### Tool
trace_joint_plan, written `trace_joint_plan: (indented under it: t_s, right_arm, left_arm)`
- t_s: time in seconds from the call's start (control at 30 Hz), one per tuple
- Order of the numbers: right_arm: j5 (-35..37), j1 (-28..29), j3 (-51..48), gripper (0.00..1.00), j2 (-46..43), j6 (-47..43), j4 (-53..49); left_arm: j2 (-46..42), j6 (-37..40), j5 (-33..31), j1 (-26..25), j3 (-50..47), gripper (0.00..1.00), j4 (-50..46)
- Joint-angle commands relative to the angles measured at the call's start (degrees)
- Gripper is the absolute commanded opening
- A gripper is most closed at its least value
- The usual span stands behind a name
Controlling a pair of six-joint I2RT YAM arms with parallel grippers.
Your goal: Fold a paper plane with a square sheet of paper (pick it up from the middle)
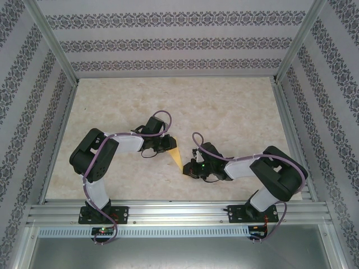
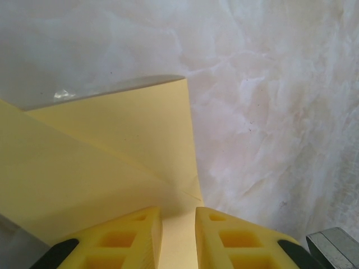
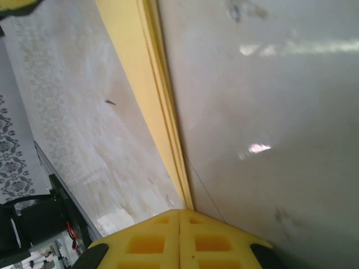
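Note:
The yellow paper (image 1: 176,156), folded into a slim pointed triangle, sits between my two grippers at the middle of the near table. My right gripper (image 1: 188,168) is shut on its pointed near tip; in the right wrist view the layered paper (image 3: 151,84) runs edge-on away from the closed gripper (image 3: 179,212). My left gripper (image 1: 168,146) is at the wide end. In the left wrist view its fingers (image 2: 137,238) stand a narrow gap apart, with the creased paper (image 2: 112,151) spreading out to the left and reaching into that gap at the gripper (image 2: 179,216).
The pale marble tabletop (image 1: 224,106) stretches behind and to both sides of the arms. Patterned walls (image 1: 168,42) enclose it on three sides. An aluminium rail (image 1: 179,213) carrying both arm bases runs along the near edge.

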Motion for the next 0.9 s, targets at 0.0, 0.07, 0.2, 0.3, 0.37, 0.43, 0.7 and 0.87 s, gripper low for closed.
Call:
trace_joint_plan:
  t_s: [0.0,0.07,0.2,0.3,0.37,0.43,0.7,0.87]
  right_arm:
    - [1.7,0.6,1.2,0.08,-4.3,-1.7,-8.5]
    - [2.9,0.7,3.9,0.09,-6.8,-2.1,-10.3]
    - [5.3,0.4,8.4,0.12,-7.8,-2.6,-10.1]
    - [4.5,0.0,12.3,0.14,-4.3,-3.1,-9.5]
    - [3.9,0.0,14.3,0.15,-0.6,-2.7,-8.0]
    - [3.0,0.0,16.0,0.15,3.0,-2.9,-7.5]
    - [2.8,-0.6,12.5,0.04,12.7,-2.5,-4.6]
    - [2.4,-0.3,7.6,0.00,12.3,-2.0,-3.4]
  left_arm:
    - [2.1,2.3,-3.2,-0.3,0.1,0.25,-3.9]
    - [2.0,2.4,-3.2,-0.3,0.0,0.25,-4.0]
    - [1.9,2.4,-3.0,-0.3,-0.1,0.25,-3.6]
    - [2.0,2.4,-2.7,-0.3,0.0,0.25,-3.5]
    - [2.1,2.2,-2.4,-0.3,0.1,0.25,-3.1]
    - [2.2,2.1,-2.1,-0.4,0.4,0.25,-3.0]
    - [1.7,2.4,-1.6,-0.3,0.8,0.26,-2.5]
    - [0.2,4.8,-4.8,-0.2,1.4,0.27,-4.5]
